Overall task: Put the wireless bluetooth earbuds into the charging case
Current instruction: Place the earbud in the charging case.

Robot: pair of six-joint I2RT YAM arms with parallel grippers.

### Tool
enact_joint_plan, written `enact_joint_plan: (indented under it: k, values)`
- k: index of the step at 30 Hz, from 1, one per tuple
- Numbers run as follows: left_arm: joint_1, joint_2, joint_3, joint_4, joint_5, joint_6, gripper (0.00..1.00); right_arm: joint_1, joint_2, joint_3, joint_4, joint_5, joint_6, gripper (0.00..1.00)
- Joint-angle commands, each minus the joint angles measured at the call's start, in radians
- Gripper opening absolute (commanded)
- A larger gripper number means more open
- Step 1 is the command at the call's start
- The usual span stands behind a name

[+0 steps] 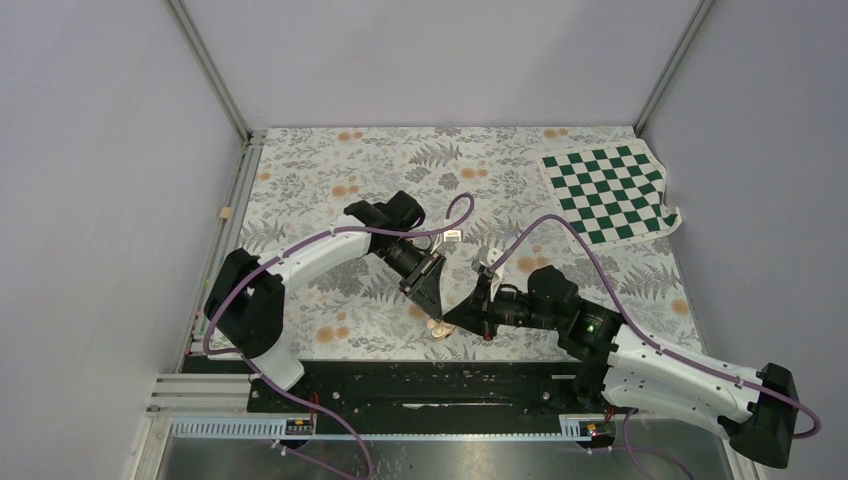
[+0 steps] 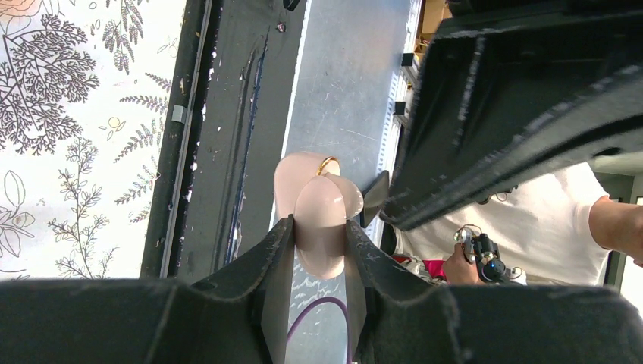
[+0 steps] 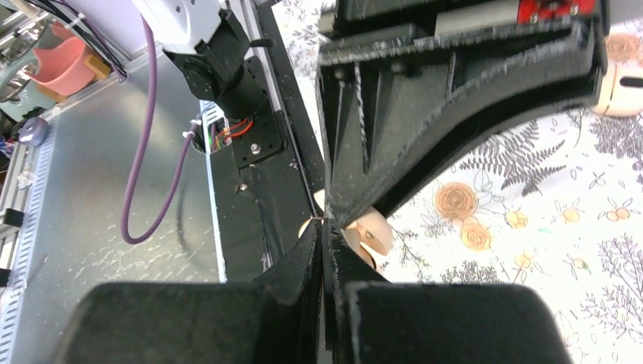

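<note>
Seen from above, the two arms meet just below the centre of the floral cloth [image 1: 560,150], toward 6 o'clock. The left gripper [image 1: 432,308] points down at the near edge of the cloth. The right gripper [image 1: 455,318] comes in from 4 o'clock, its tip just beside the left one. Between them a small peach spot is the charging case [image 1: 440,326]. This view is too far off to show any grip. A green and white checkerboard sheet [image 1: 608,192] lies well apart at 2 o'clock.

The left wrist view settles what the top view cannot. The left gripper's two black fingers are clamped on the case, one on each side. Two rounded peach shells show, one behind the other, with a small gold ring [image 2: 327,163] where they meet at 12 o'clock. The dark tip of the right gripper stands just beside the case at 3 o'clock. A person in a white shirt [image 2: 531,220] shows behind it.

The right wrist view alone shows the right gripper's fingers pressed fully together. Whether anything is pinched between them cannot be told. The case peeks out just beside them at 3 o'clock, under the left gripper's dark body. At the 2 o'clock edge a peach rounded piece [image 3: 623,92] with a dark oval mark rests on the cloth. It cannot be told whether it is one of the wireless bluetooth earbuds.
</note>
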State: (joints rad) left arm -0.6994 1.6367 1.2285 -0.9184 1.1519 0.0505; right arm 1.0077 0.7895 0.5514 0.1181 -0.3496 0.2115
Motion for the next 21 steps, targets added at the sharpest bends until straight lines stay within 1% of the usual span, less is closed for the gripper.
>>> enact_joint_plan:
  k: [1,15,21]
  values:
    - [0.005,-0.036,0.026,0.022,0.024,0.0,0.0,0.014,-0.034,-0.038,0.029,0.054,0.013,0.0]
    - [0.005,-0.037,0.029,0.024,0.02,-0.003,0.0,0.015,-0.004,-0.011,0.03,0.035,-0.011,0.0]
    - [0.005,-0.036,0.029,0.023,0.021,-0.002,0.0,0.017,-0.032,-0.025,0.002,0.056,-0.014,0.0]
